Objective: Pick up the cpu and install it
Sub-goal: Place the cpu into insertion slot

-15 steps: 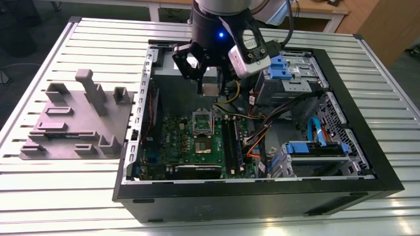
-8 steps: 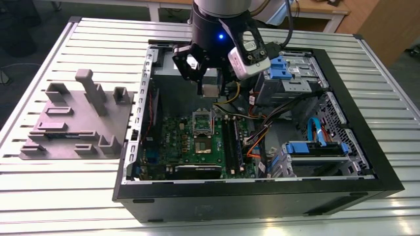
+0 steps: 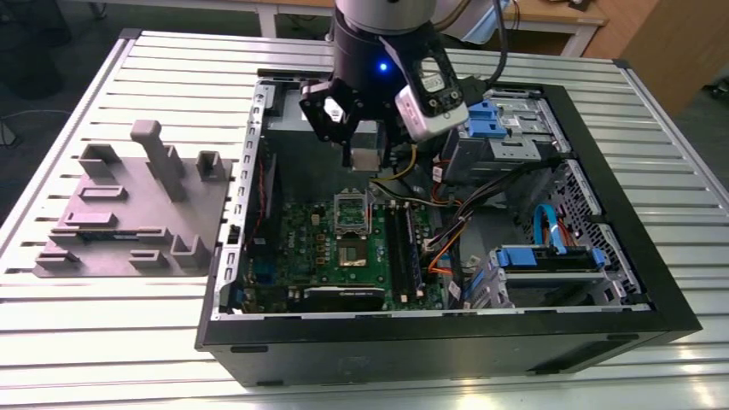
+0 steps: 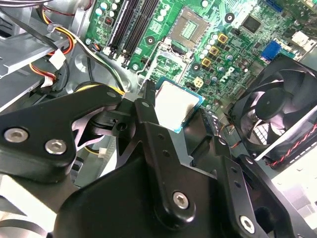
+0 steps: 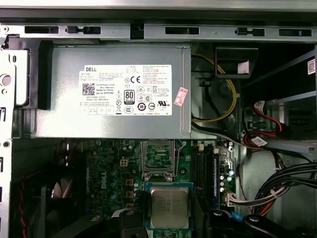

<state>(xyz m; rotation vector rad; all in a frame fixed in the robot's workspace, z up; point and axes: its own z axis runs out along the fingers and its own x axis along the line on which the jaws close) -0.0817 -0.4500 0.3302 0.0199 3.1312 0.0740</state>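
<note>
Fingers [image 4: 146, 111] of the gripper [image 3: 364, 161] are clamped on opposite edges of the cpu [image 5: 169, 207]. They hold it flat, metal top up, above the green motherboard [image 3: 341, 273], probably so that it meets the open socket [image 4: 190, 25] level. The computer case [image 3: 456, 342] lies open on a ribbed metal table [image 3: 114, 342]. A grey parts tray [image 3: 125, 213] sits at the exterior view's left.
</note>
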